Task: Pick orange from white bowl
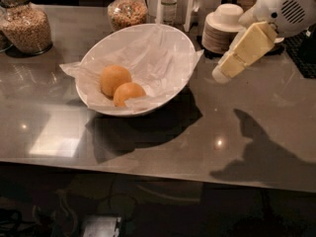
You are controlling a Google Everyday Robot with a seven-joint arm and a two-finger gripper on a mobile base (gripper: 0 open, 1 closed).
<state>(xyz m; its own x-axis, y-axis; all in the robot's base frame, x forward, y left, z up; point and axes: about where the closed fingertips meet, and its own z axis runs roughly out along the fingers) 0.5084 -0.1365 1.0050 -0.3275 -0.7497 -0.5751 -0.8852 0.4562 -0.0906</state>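
Note:
The white bowl (pixel 168 41) sits tilted on the grey counter, left of centre, lined with crinkled white paper. Two fruits lie side by side in its lower left part. The orange (pixel 114 79) is the larger, paler one at the left. The smaller, deeper-orange fruit (pixel 129 93) touches it on the right. My gripper (pixel 220 74) hangs at the right, just past the bowl's right rim, above the counter. It points down and left toward the bowl and holds nothing that I can see.
Two glass jars of grains (pixel 25 27) (pixel 127 10) and a bottle (pixel 169 3) stand at the back. A stack of plates with a small cream bowl (pixel 224 27) stands behind the gripper. The counter's front edge (pixel 148 169) runs across below.

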